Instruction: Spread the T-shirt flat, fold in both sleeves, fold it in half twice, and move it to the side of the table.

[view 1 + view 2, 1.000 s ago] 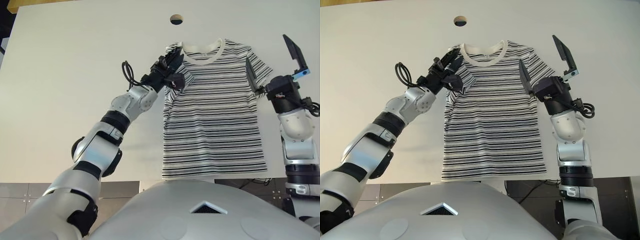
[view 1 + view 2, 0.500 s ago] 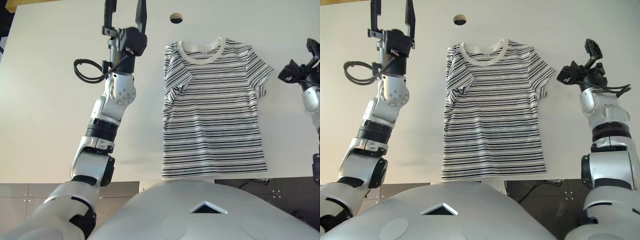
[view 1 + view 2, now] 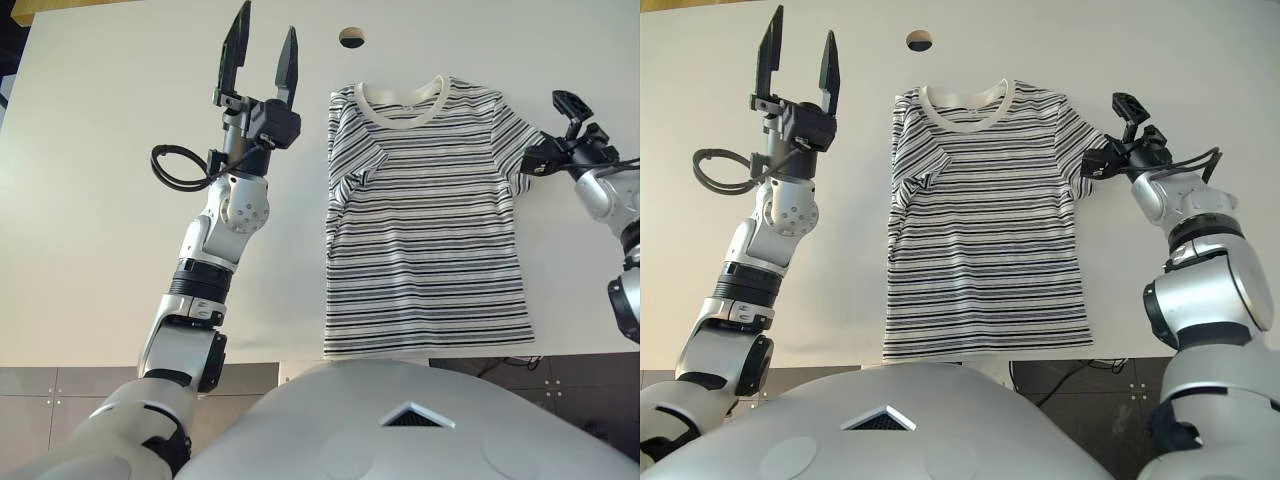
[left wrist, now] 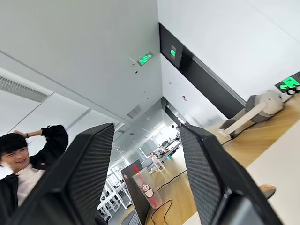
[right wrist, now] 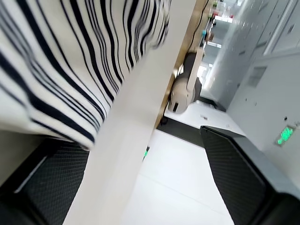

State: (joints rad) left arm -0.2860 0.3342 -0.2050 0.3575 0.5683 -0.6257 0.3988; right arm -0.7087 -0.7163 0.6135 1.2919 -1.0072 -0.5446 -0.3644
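Note:
The striped T-shirt (image 3: pixel 430 220) lies flat on the white table (image 3: pixel 110 220), collar at the far side. Its left sleeve (image 3: pixel 352 165) is folded in over the body, while the right sleeve (image 3: pixel 515 125) lies spread out. My left gripper (image 3: pixel 262 42) is raised well above the table to the left of the shirt, pointing up, open and holding nothing (image 4: pixel 146 129). My right gripper (image 3: pixel 1110 135) is open at the hem of the right sleeve. In the right wrist view (image 5: pixel 136 136), one finger (image 5: pixel 47 183) sits under the striped cloth (image 5: pixel 56 70) and the other stands apart from it.
A round hole (image 3: pixel 352 38) is in the tabletop just beyond the collar. The shirt's lower hem lies at the table's near edge (image 3: pixel 250 362). Bare tabletop spreads wide on the left and as a narrower strip on the right.
My left gripper let go of the folded-in left sleeve and rose clear, open. My right gripper swung out to the right, then came back down to the right sleeve's hem.

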